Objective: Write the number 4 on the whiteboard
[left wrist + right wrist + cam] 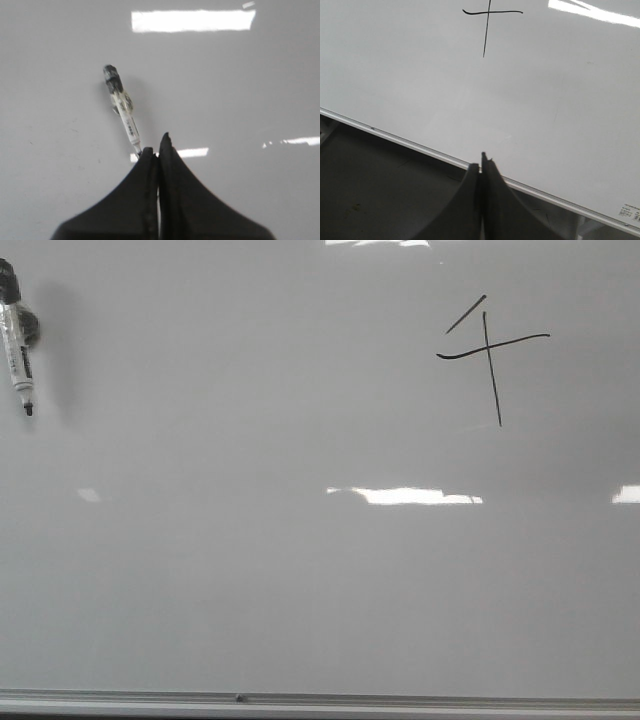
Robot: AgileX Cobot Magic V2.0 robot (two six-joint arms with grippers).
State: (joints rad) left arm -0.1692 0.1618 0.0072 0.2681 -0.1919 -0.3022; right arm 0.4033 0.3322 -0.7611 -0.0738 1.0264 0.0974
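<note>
The whiteboard [300, 570] fills the front view. The number 4 [488, 348] is drawn in thin black strokes at its upper right. Its bar and vertical line also show in the right wrist view [486, 20]. A white-barrelled marker [18, 350] lies on the board at the far left. In the left wrist view the marker [122, 107] lies just beyond my left gripper [157, 149], which is shut and empty. My right gripper [481, 164] is shut and empty over the board's bottom edge [410, 144]. Neither gripper shows in the front view.
The board's grey metal bottom edge [320, 702] runs along the front. Bright light reflections [405, 496] lie on the board. In the right wrist view a dark surface [380, 195] lies below the board's edge, and a small label [629, 211] sits on the board.
</note>
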